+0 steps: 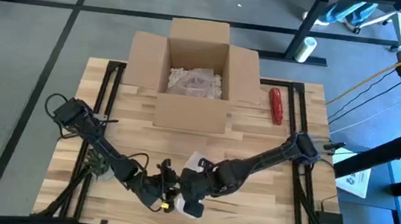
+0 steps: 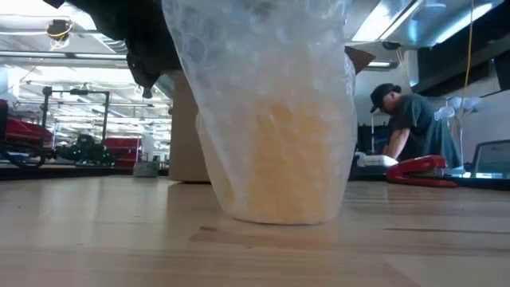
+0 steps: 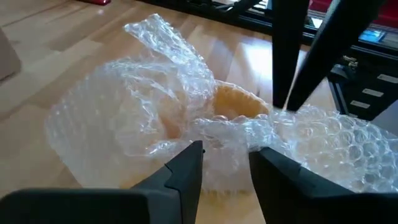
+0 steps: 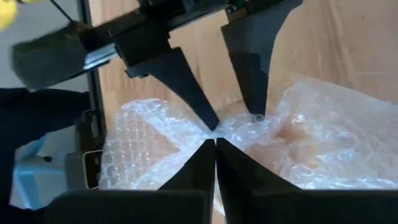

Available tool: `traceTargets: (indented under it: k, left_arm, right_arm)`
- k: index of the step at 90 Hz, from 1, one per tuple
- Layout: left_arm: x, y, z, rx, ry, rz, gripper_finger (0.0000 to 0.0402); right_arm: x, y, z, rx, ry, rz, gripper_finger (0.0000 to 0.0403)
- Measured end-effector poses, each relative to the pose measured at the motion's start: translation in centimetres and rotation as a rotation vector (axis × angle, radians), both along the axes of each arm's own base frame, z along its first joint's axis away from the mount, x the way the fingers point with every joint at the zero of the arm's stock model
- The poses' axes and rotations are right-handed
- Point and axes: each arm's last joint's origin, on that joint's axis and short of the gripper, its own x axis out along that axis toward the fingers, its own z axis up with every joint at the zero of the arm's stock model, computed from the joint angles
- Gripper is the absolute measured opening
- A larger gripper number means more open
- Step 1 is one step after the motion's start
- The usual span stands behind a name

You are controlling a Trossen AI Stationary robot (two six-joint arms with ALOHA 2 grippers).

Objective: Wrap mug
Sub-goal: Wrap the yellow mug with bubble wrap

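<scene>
Bubble wrap (image 3: pixel 155 112): clear plastic, glossy, bumpy, crinkled around the mug (image 3: pixel 239 102), which reads smooth matt yellow. Left tool (image 3: pixel 225 168) and right tool (image 4: pixel 215 144) fingers: matt dark plastic. Counter (image 1: pixel 257 140): light wood slats, satin. Box (image 1: pixel 193 74): matt brown cardboard.

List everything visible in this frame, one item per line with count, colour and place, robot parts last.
Mug: one, yellow-orange, near table edge, inside the wrap.
Bubble wrap: one clear sheet, bunched around the mug.
Cardboard box: one, brown, open, far side of the table, pale packing material inside.
Red tool: one, right of the box.
Table: one, light wood.
Person: one, dark cap and shirt, in the room behind.
Left claw: black, open, fingers around a fold of wrap.
Right claw: black, shut on the bubble wrap above the mug.
</scene>
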Motion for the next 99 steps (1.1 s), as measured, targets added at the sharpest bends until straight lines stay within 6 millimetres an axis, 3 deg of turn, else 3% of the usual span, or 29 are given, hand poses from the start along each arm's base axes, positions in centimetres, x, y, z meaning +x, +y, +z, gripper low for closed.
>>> traceTargets:
  k: [26, 60, 78, 99]
  left_arm:
    - [-0.5, -0.1, 0.7, 0.032, 0.006, -0.028, 0.0113]
    - [-4.5, -1.8, 4.3, -0.053, 0.012, -0.085, 0.0113]
    - [-5.8, -3.8, 2.6, -0.130, 0.052, -0.099, 0.0113]
    - [-5.7, -3.9, 0.1, -0.168, 0.123, -0.015, 0.0113]
  right_arm:
    - [0.9, 0.5, -3.0, -0.028, 0.068, 0.011, 0.0000]
    - [1.6, -0.2, -6.4, -0.015, 0.057, 0.041, 0.0000]
    - [2.1, -1.9, -8.4, 0.019, 0.045, -0.019, 0.0000]
    - [3.0, -2.8, -8.8, 0.027, -0.027, -0.130, 0.0000]
